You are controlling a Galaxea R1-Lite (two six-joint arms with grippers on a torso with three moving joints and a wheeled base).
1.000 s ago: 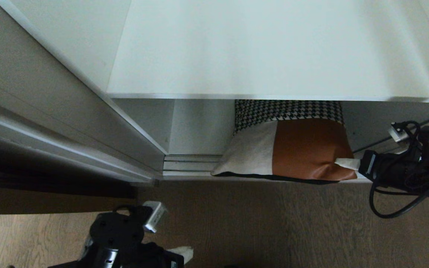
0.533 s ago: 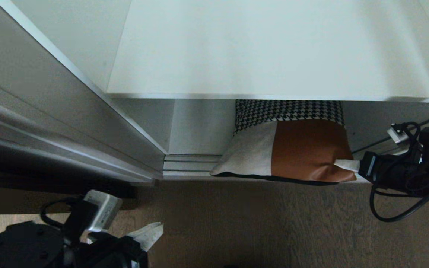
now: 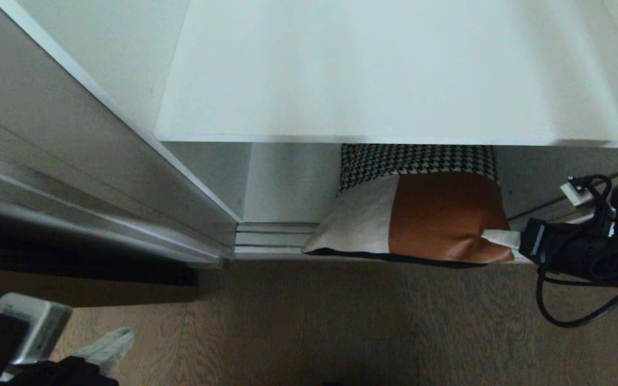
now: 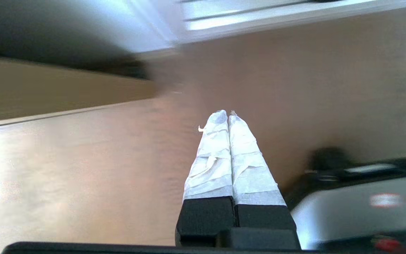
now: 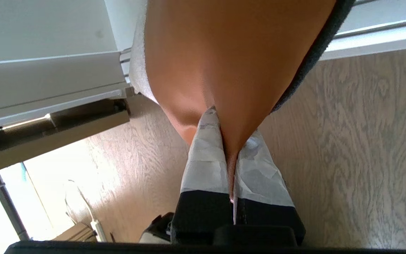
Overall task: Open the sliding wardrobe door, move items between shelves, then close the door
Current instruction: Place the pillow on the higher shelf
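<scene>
The patchwork cushion lies on the wardrobe's bottom shelf, its front edge over the sill, below a wide white shelf. My right gripper comes in from the right and is shut on the cushion's rust-brown front corner. In the right wrist view the leather is pinched between the taped fingers of that gripper. The sliding wardrobe door stands slid aside at the left, leaving the opening uncovered. My left gripper hangs low over the floor at the bottom left, shut and empty, as the left wrist view confirms.
Wood floor runs in front of the wardrobe. The door's tracks cross the sill left of the cushion. A black cable loops under my right arm. A power strip lies on the floor.
My left arm has swung from the bottom centre to the bottom left corner, still shut. The right gripper has kept its hold, and the cushion has barely shifted.
</scene>
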